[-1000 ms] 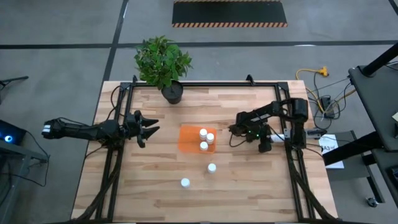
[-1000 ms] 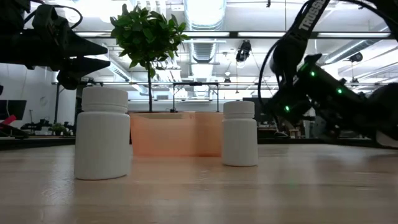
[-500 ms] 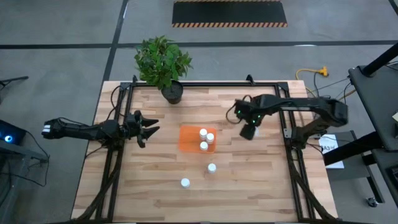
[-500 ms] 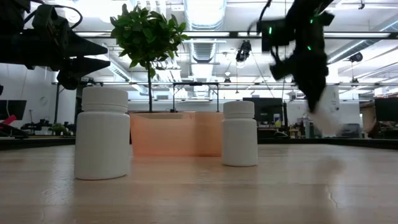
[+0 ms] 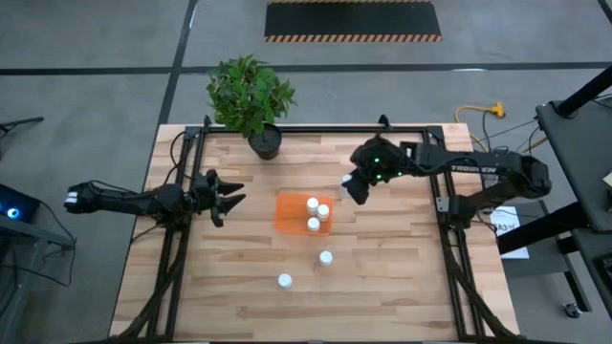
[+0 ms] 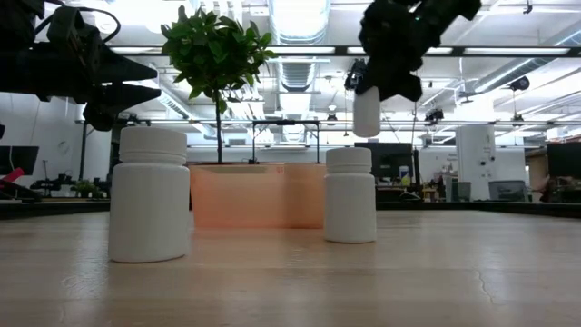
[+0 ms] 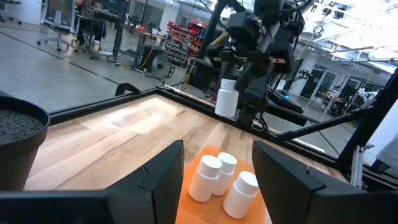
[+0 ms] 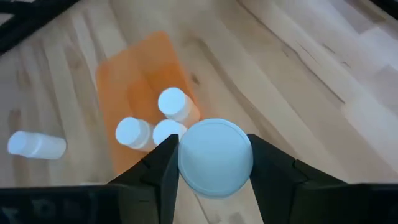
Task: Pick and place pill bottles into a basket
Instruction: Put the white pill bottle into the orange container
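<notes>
Overhead, the right hand is clamping a pill bottle near the orange basket; the left hand is hovering, fingers apart.

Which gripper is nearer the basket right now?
Right. The right gripper, holding a pill bottle, hangs just off the basket on its right side; the left gripper waits farther off on the other side.
</notes>
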Controlling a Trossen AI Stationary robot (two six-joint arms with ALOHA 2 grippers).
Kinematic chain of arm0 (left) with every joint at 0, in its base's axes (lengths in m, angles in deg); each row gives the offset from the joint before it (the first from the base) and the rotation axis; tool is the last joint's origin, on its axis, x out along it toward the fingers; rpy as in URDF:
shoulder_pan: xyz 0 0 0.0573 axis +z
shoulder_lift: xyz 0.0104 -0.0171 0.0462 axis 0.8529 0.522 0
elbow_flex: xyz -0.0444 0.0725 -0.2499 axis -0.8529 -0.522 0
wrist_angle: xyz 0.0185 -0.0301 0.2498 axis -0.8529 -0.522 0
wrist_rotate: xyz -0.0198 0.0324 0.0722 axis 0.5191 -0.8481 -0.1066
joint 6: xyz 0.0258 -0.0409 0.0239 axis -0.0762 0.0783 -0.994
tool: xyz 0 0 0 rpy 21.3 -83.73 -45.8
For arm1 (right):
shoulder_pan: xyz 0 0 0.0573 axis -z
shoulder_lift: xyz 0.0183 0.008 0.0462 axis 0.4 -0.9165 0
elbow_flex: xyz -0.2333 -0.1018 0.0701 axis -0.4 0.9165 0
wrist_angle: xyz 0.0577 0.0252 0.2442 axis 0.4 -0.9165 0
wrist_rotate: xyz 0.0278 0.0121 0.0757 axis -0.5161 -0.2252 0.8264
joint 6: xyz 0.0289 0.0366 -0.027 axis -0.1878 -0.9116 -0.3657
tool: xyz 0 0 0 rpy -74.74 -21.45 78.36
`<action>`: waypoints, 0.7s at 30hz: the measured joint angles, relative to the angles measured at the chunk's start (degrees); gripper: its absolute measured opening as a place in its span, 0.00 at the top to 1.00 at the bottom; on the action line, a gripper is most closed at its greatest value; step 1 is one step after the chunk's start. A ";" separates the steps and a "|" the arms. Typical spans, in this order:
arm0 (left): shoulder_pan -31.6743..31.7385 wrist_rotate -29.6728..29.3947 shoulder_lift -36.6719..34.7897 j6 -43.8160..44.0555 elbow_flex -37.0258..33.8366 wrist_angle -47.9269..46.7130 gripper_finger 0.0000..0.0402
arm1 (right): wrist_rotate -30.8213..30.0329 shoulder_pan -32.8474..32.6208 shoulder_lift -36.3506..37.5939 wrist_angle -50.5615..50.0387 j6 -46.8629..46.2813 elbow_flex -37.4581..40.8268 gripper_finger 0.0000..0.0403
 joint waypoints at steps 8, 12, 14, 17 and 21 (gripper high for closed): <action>0.00 0.00 0.00 0.00 0.00 0.00 0.57 | -0.62 -4.59 -10.79 0.35 6.13 -9.09 0.64; 0.02 0.00 0.00 0.00 0.00 0.00 0.57 | -0.82 -6.00 -17.25 0.90 9.76 -15.88 0.64; 0.00 0.00 0.00 0.00 0.00 0.02 0.57 | -0.75 -6.59 -20.68 1.01 11.80 -19.34 0.64; 0.02 0.00 0.00 0.00 0.00 0.00 0.57 | 0.17 -7.03 -25.29 1.75 13.62 -23.73 0.64; 0.02 0.00 0.00 0.00 0.00 0.00 0.57 | 0.64 -6.99 -29.86 2.67 15.33 -27.85 0.64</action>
